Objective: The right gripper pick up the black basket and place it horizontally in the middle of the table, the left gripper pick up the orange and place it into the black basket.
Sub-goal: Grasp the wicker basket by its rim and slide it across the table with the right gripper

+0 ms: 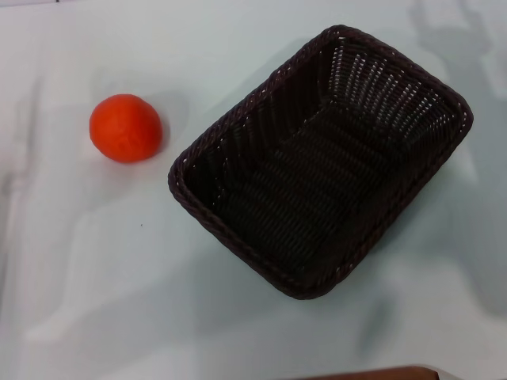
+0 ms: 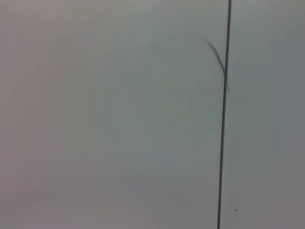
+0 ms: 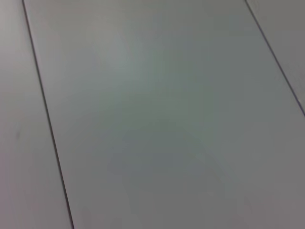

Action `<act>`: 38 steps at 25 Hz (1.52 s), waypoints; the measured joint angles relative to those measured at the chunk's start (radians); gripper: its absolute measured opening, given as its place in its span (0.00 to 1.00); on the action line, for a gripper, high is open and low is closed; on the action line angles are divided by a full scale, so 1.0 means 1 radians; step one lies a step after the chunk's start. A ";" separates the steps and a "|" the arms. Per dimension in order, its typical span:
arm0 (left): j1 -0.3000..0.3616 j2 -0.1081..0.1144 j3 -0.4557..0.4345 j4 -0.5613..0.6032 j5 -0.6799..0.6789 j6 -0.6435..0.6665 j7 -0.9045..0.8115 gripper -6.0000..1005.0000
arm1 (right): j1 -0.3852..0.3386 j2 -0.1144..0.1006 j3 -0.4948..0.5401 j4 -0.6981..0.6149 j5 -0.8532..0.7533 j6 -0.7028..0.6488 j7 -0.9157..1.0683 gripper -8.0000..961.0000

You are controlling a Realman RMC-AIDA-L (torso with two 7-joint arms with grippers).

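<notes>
Basket (image 1: 321, 162) is seen in the head view resting on the table (image 1: 119, 269), set diagonally, with one short end toward the far right and the other toward the near centre. It stands upright with its opening facing up, and nothing is seen inside it; the woven floor and sloping sides are fully exposed. The braided rim is unbroken all the way round.

Orange (image 1: 125, 127) is seen on the table to the left of the basket, near it but apart from it, with bare table showing between the two. It is not touched by anything.

Neither claw is seen in the head view. Only a pale flat surface crossed by one thin dark line and a faint dark mark is shown in the left wrist view, and a similar pale surface crossed by thin dark lines is shown in the right wrist view; no fingers are visible in either, so whether the left claw or the right claw is open or closed cannot be told, and where they are cannot be told either.

A brown edge (image 1: 372, 374) is seen at the near border of the head view; what it is cannot be told
</notes>
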 joint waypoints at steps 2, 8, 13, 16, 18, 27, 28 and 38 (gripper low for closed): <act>0.000 0.000 0.000 -0.004 0.000 -0.004 0.000 0.89 | -0.001 0.000 0.000 0.000 0.001 0.000 0.004 0.78; 0.001 0.001 -0.001 -0.006 0.000 -0.004 0.000 0.89 | 0.008 0.000 -0.002 0.000 -0.001 0.003 0.005 0.78; 0.002 0.001 -0.014 -0.007 0.000 -0.008 0.000 0.89 | 0.007 -0.007 -0.012 -0.011 -0.001 0.017 0.054 0.78; 0.004 0.001 -0.022 -0.007 0.000 -0.008 0.000 0.89 | 0.007 -0.013 -0.042 -0.044 -0.006 0.019 0.132 0.78; 0.004 0.001 -0.025 -0.006 0.000 -0.009 0.000 0.89 | 0.012 -0.016 -0.103 -0.124 -0.031 0.014 0.267 0.78; 0.001 0.002 -0.026 -0.005 0.000 -0.004 0.000 0.89 | 0.034 -0.025 -0.511 -0.748 -0.314 -0.063 1.184 0.78; 0.000 0.003 -0.026 -0.005 0.000 -0.002 0.000 0.89 | 0.035 -0.028 -0.551 -0.818 -0.355 -0.056 1.275 0.78; -0.001 0.003 -0.049 -0.004 0.000 -0.001 0.000 0.89 | 0.221 -0.076 -0.690 -1.297 -0.966 0.238 1.907 0.78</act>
